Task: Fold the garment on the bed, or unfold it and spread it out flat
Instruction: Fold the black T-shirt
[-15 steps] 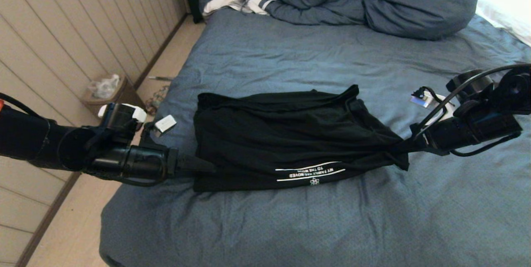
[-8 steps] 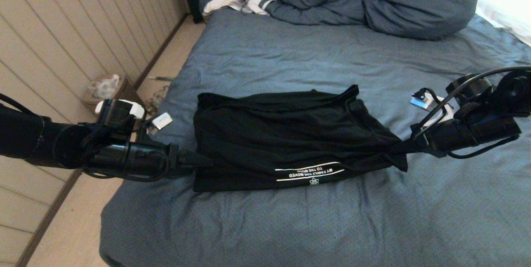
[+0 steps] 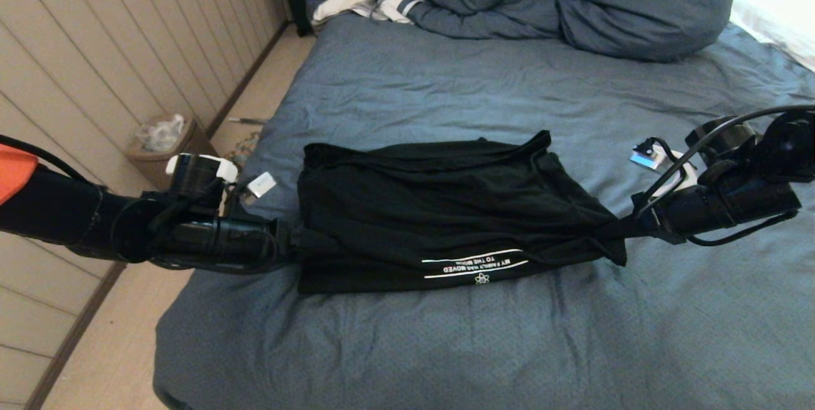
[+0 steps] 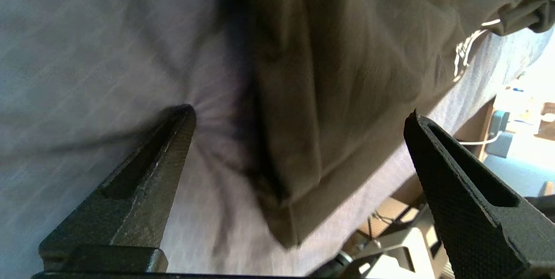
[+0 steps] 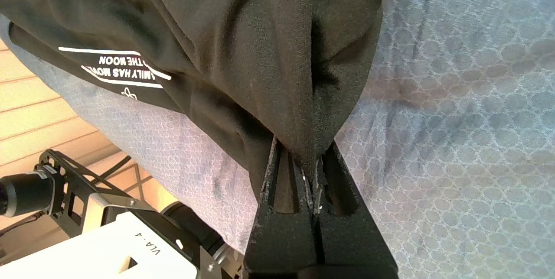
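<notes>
While your right pincer (image 3: 627,228) grips the garment (image 3: 446,219) at mid-right of frame, your wide-open left pincer (image 4: 299,149), one finger denting the bed (image 3: 509,346), risks pinching sheet.

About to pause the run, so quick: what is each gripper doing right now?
Left gripper: open, astride the black T-shirt's edge, holding nothing.
Right gripper: shut on a bunched corner of the T-shirt.

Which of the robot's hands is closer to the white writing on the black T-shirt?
Right. The right gripper pinches the garment at its right end, nearer the white lettering. The left gripper, open, sits at the opposite edge, farther away.
</notes>
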